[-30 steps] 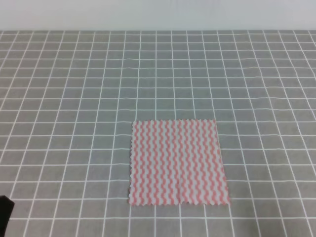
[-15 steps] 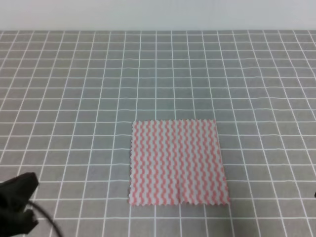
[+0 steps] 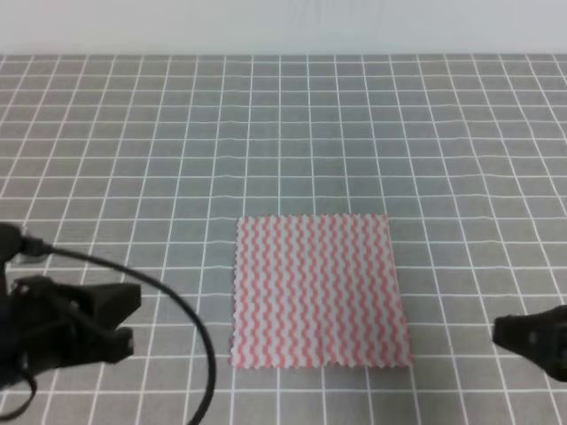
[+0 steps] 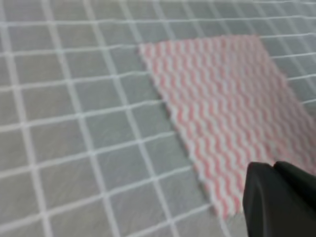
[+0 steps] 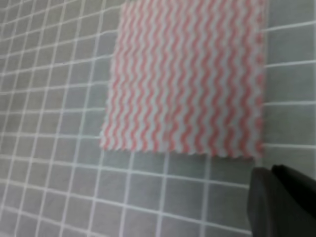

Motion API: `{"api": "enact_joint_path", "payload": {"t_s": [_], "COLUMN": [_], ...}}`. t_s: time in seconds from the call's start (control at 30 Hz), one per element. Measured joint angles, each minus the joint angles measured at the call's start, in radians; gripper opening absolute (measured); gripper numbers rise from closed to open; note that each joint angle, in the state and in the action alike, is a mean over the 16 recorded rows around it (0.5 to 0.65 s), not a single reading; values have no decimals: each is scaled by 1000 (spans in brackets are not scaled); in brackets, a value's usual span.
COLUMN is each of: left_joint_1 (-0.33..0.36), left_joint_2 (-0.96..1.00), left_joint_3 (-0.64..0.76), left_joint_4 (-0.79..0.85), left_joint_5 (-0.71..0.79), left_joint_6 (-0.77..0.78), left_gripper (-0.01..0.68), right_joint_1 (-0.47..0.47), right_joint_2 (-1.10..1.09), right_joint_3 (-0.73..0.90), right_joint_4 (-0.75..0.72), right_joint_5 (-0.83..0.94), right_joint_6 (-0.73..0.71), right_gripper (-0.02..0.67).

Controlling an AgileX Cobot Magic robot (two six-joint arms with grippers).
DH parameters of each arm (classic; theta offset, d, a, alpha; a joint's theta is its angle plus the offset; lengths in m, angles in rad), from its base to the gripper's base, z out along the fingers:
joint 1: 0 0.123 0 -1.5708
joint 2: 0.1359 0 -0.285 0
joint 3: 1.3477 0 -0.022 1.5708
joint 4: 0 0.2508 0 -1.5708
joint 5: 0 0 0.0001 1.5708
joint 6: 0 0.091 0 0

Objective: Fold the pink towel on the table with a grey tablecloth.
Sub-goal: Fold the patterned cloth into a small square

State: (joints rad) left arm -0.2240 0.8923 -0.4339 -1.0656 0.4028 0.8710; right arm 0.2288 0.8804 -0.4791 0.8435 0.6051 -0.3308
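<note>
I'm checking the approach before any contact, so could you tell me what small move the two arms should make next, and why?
Probably bring both pincers inward toward the near corners of the pink towel. It lies flat and unfolded on the grey tablecloth; the left pincer sits off its left side and the right pincer off its right, neither touching it. Whether either is open cannot be told.

There is 1 thin square cloth with pink-and-white wavy stripes and zigzag edges (image 3: 319, 292), lying near the front edge of 1 grey, white-gridded cloth-covered surface (image 3: 354, 133). 2 black claws show: 1 left claw (image 3: 120, 319), 1 right claw (image 3: 509, 332).
</note>
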Motion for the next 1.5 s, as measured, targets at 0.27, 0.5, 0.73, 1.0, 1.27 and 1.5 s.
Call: {"api": "enact_joint_path", "payload": {"t_s": [0.27, 0.5, 0.73, 1.0, 1.27, 1.5], "left_joint_1": [-84, -154, -169, -169, -169, -169], "left_joint_2": [100, 120, 119, 119, 121, 120], "left_joint_3": [-49, -54, -54, -52, -52, -51], "left_joint_4": [-146, -162, -159, -157, -155, -154], "left_joint_5": [1, -19, -14, -4, 1, 0], "left_joint_6": [187, 229, 242, 244, 244, 245], "left_gripper": [-1, -1, -1, -1, 0, 0], "right_joint_1": [221, 355, 359, 327, 302, 300], "right_joint_2": [203, 387, 535, 624, 665, 686], "right_joint_3": [-43, -92, -130, -141, -141, -142], "right_joint_4": [40, 6, 24, 91, 130, 139], "right_joint_5": [-155, -277, -329, -365, -368, -366], "right_joint_6": [14, 80, 93, 92, 90, 89], "right_gripper": [-16, 2, 105, 249, 300, 301]}}
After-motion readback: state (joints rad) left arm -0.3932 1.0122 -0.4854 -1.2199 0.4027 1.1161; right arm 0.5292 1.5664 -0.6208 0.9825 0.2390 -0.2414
